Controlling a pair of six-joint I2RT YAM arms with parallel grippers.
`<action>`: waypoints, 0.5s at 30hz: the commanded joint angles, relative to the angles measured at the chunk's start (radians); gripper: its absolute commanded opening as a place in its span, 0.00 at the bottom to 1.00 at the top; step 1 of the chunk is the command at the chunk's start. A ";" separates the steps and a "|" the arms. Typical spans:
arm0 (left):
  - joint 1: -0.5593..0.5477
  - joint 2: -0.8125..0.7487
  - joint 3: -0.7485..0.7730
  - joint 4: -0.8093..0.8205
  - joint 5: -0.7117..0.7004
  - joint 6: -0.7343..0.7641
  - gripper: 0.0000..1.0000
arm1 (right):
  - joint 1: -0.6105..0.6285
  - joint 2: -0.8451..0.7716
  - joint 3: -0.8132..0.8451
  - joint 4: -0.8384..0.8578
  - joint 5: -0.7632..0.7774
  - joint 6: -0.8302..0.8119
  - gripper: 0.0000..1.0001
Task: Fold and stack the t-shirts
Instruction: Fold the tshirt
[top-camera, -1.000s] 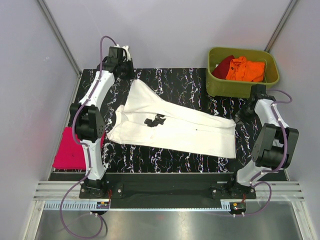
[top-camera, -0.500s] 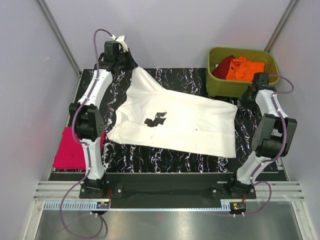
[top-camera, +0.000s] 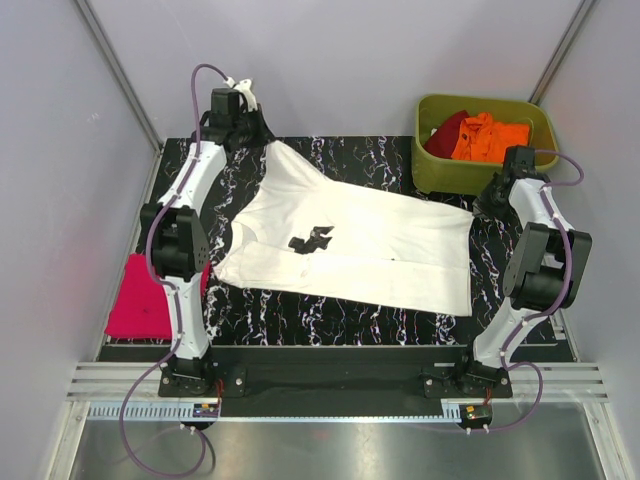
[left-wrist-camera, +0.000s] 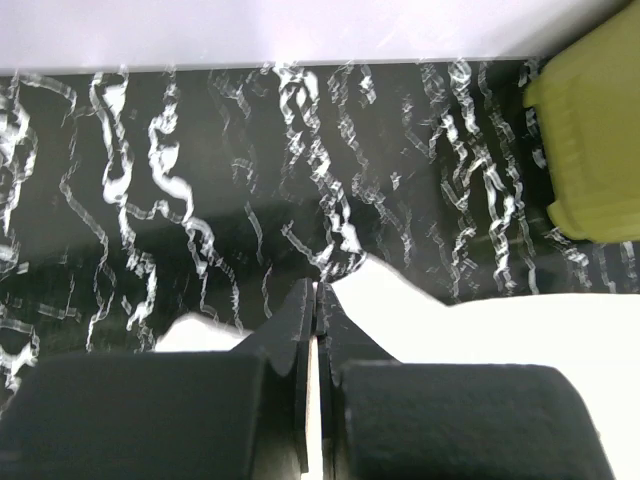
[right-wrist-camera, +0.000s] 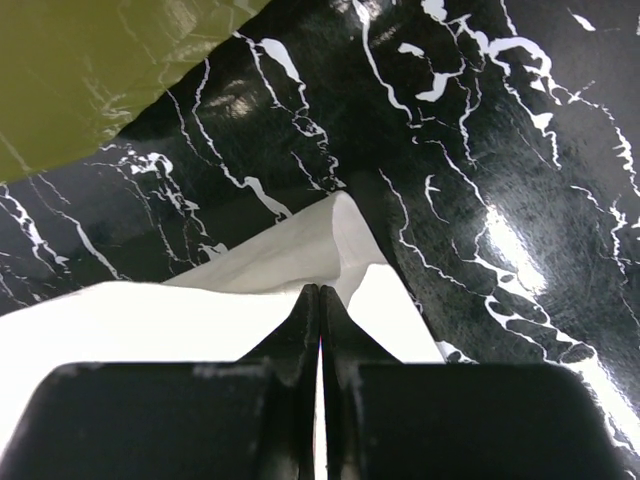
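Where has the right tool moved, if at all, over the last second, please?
Yes: the right tool, gripping the white t-shirt's corner, moved toward the far edge, nearer the olive-green tub.

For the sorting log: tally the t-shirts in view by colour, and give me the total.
white t-shirt: 1
magenta-pink t-shirt: 1
orange t-shirt: 1
dark red t-shirt: 1
Total: 4

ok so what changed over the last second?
The left arm and right arm swung toward the far edge, dragging the white t-shirt by its corners so it lies spread wider. Jaws stayed shut on it. The pink t-shirt, tub, orange t-shirt and dark red t-shirt are unchanged.
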 joint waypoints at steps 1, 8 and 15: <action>0.010 -0.094 -0.062 -0.016 -0.075 -0.007 0.00 | -0.004 -0.015 0.021 -0.044 0.061 -0.018 0.00; 0.035 -0.227 -0.213 -0.078 -0.173 -0.009 0.00 | -0.004 -0.037 -0.028 -0.081 0.064 0.007 0.00; 0.039 -0.336 -0.370 -0.095 -0.187 -0.024 0.00 | -0.004 -0.061 -0.059 -0.120 0.061 0.014 0.00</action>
